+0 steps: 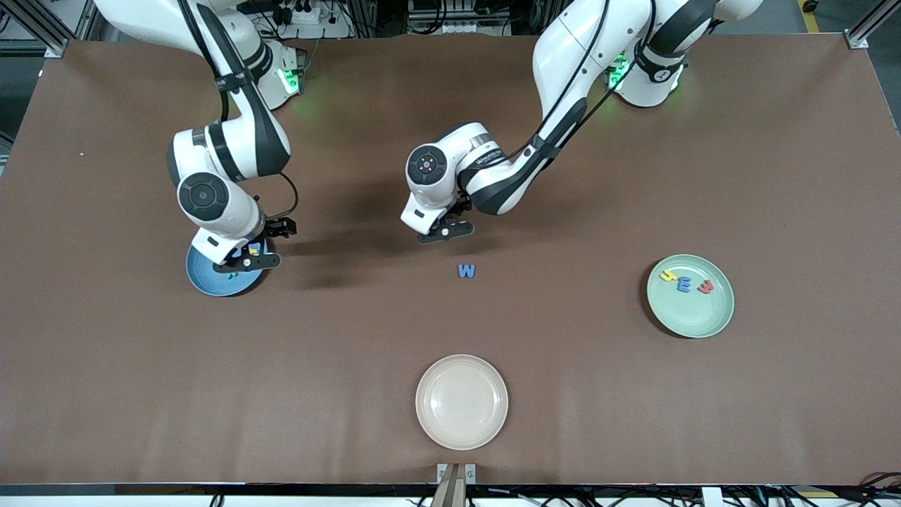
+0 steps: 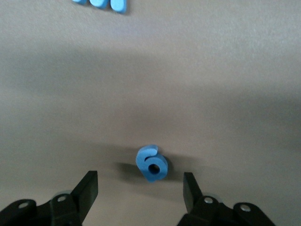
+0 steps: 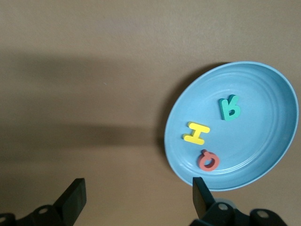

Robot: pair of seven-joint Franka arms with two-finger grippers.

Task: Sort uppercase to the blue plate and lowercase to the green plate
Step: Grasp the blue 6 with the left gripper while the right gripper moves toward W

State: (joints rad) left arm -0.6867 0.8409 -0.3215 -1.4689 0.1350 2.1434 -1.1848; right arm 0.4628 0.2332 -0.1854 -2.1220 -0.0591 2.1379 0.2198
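Now | brown table | left gripper fingers spread around blue g | right gripper fingers spread over blue plate

Even overhead light, soft arm shadows on the table, wrist views clear.

Front view: high, facing both arm bases, covering the whole table. Left wrist view: close, looking down on the blue g. Right wrist view: close above the blue plate, shared with the front view.
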